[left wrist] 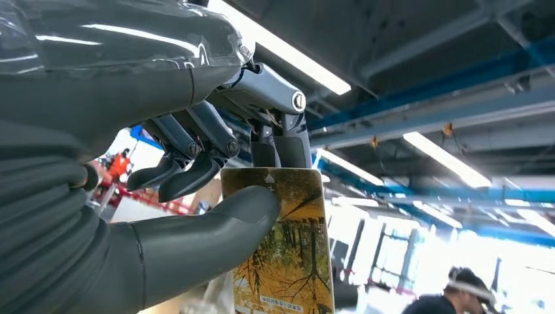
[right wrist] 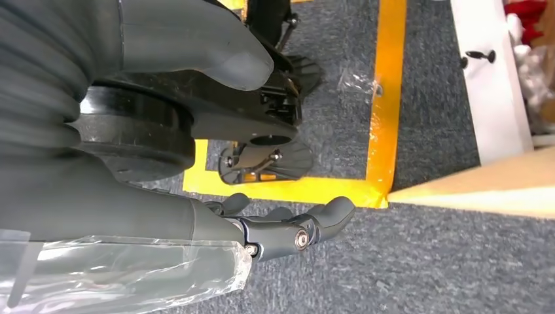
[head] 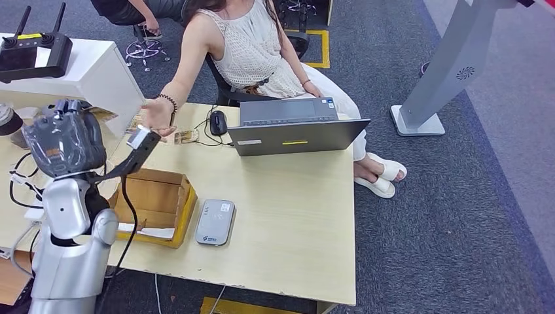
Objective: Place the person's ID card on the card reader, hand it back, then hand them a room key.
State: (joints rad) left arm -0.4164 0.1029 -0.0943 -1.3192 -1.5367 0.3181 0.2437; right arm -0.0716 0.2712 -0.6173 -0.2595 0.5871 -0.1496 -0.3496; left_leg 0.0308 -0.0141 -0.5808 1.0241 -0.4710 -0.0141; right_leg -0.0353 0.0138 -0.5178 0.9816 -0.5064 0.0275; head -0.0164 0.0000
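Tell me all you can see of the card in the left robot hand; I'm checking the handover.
The card is a thin, flat rectangle printed with yellow autumn trees, a small white arrow near one short edge and fine print near the other. The left robot hand pinches it near the arrow end, thumb on the printed face, fingers behind. In the head view it is raised above the desk, to the left of the person's open palm; there is a gap between them.

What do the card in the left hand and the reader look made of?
Card: likely glossy plastic or laminate; it stays flat and stiff in the left hand's pinch, with a printed autumn-tree picture. Reader: apparently moulded plastic, matte silver-grey, with rounded corners. Neither is certain from looks alone.
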